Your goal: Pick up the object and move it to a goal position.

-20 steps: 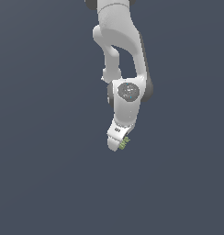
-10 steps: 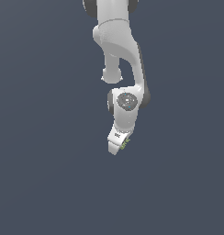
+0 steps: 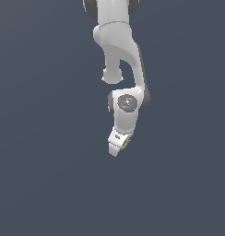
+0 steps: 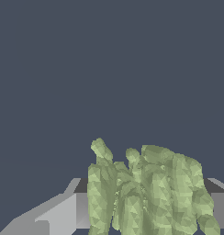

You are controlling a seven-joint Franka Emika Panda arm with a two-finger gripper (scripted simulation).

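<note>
The white arm hangs down the middle of the exterior view, and its gripper (image 3: pixel 118 148) is shut on the object (image 3: pixel 126 144), a tiny olive-green sliver showing at the fingers' right side. In the wrist view the object (image 4: pixel 146 193) is a lumpy, ridged olive-green piece held between the grey fingers (image 4: pixel 58 213), which it largely hides.
A plain dark blue-grey surface (image 3: pixel 45 175) fills both views around the arm. No other thing shows.
The gripper with the object has shifted slightly down in the exterior view, and less of the green piece shows past the fingers.
</note>
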